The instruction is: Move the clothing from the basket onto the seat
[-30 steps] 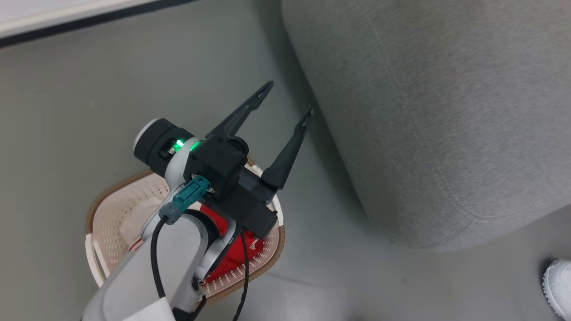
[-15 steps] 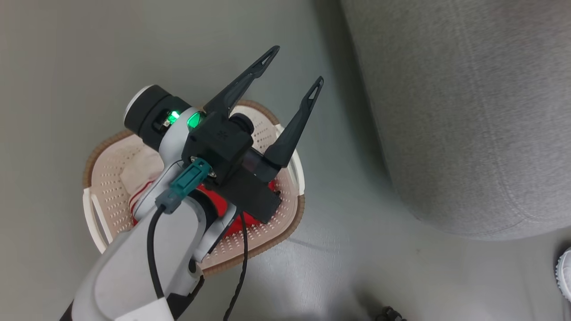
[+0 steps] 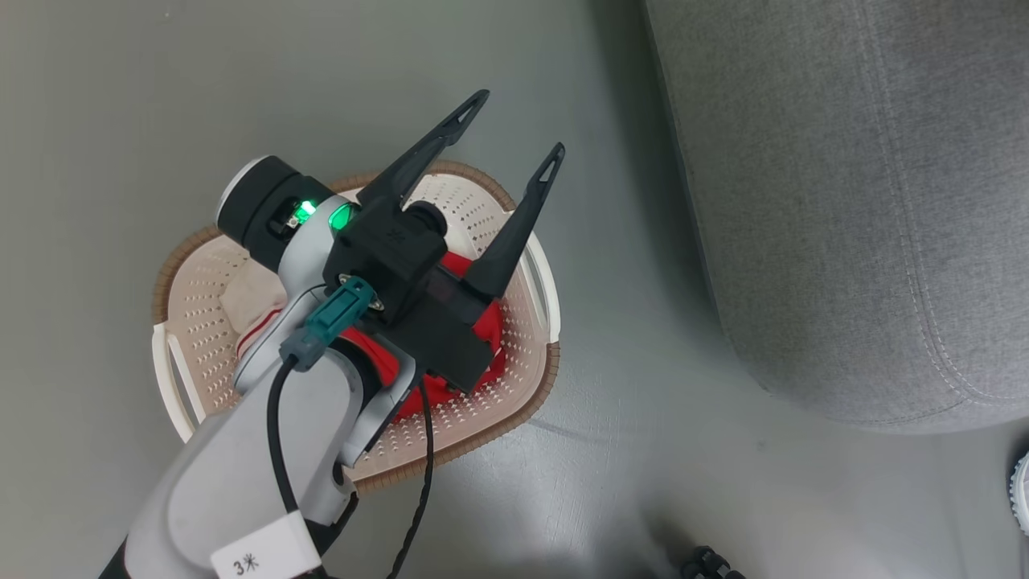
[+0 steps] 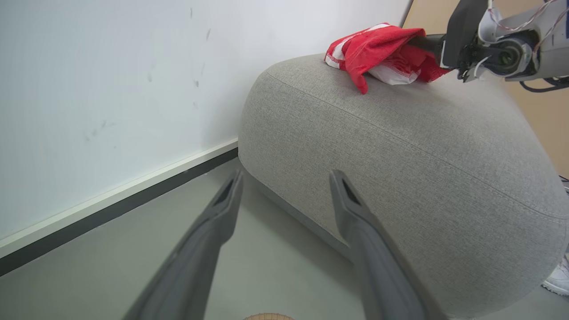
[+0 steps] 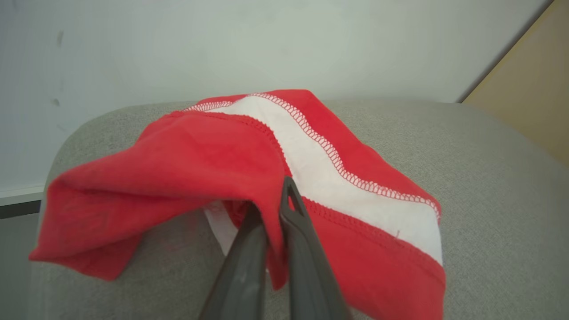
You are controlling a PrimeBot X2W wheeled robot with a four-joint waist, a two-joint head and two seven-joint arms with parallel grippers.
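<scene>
Left gripper (image 3: 519,122): fingers spread wide, empty, hovering over the cream perforated plastic basket (image 3: 526,378) with a brown rim.
Right gripper (image 5: 271,198): clenched on a red jersey with a white stripe (image 5: 186,151), draped on top of the large grey woven-fabric sofa (image 5: 489,178).
Basket contents: more red and white clothing (image 3: 486,326).
Basket position: on the grey floor (image 3: 120,121), beside the sofa.

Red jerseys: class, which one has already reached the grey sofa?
The jersey clamped in the right gripper: it drapes on the sofa top, while the other jersey lies in the basket.
</scene>
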